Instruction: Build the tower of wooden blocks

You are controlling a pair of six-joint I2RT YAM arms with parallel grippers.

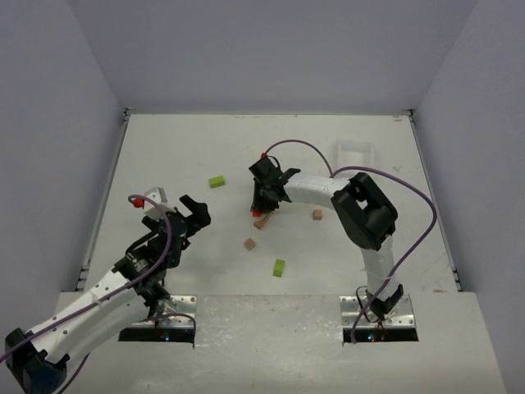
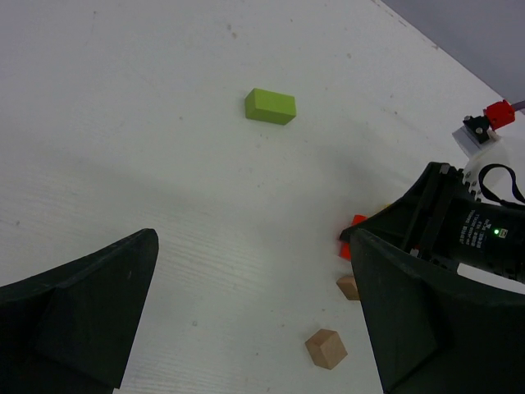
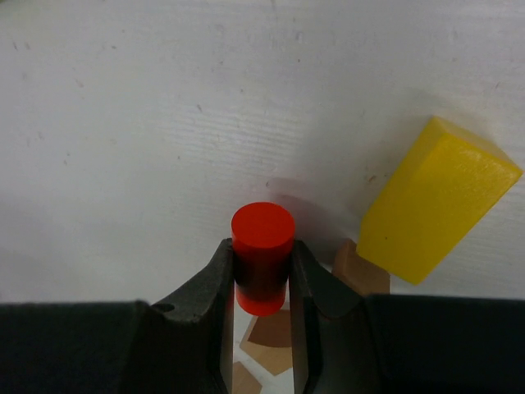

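White counter (image 1: pixel 164 148), plain pale walls (image 1: pixel 271 49). Right hand (image 3: pixel 262 250) is clamped on a red cylinder (image 3: pixel 262 228) mid-counter, with a yellow block (image 3: pixel 435 201) just beside it. Left hand (image 2: pixel 253 246) is spread wide apart at lower left.

Yellow block (image 3: pixel 435 201) just beside right gripper (image 3: pixel 261 256)

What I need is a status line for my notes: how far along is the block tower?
Done: nothing visibly stacked yet. In hand: the right gripper is shut on a red cylinder, beside a yellow block. The left gripper is open and empty. Left: two green blocks and two brown cubes lie scattered.
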